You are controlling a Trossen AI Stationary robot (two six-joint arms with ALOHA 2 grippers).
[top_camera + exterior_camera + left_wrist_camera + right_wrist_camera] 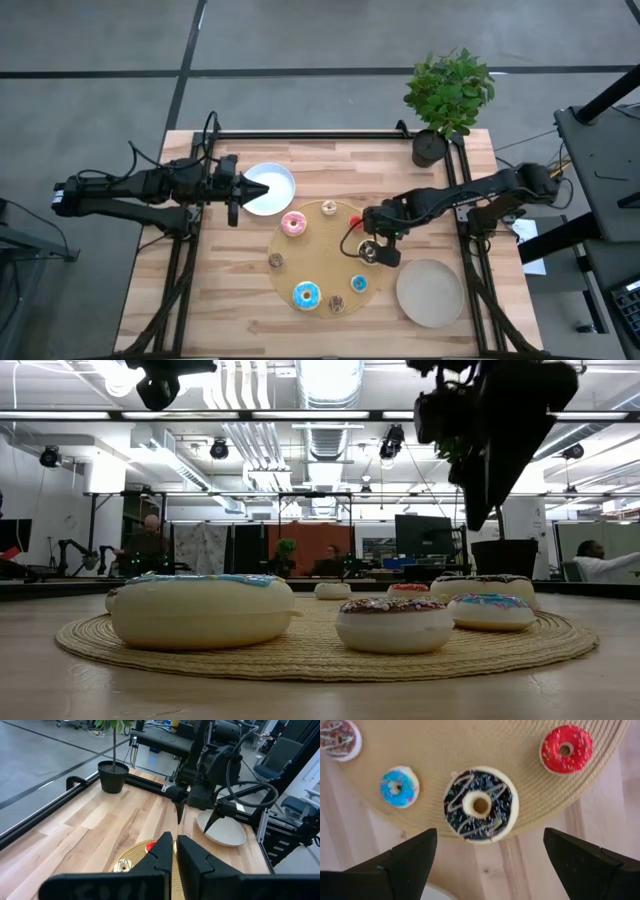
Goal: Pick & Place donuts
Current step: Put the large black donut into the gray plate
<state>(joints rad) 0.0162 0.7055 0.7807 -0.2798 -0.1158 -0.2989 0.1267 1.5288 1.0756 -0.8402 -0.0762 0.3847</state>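
Observation:
Several toy donuts lie flat on the round tan board (322, 262): pink (294, 223), white, red (354, 221), large blue (306, 295), small blue (359, 284), two small brown ones (277, 261) (337, 303), and a chocolate one (368, 253) at the board's right edge. My right gripper (490, 834) is open above the chocolate donut (480, 805), one finger on either side, clear of it. In the low view the right gripper (478, 510) hangs well above the donuts. My left gripper (175, 842) is shut and hovers by the white plate (270, 188).
A beige plate (430, 292) lies at the near right, just off the board. A potted plant (445, 95) stands at the far right corner. Black rails run along the table's far, left and right edges. Bare wood shows at the near left.

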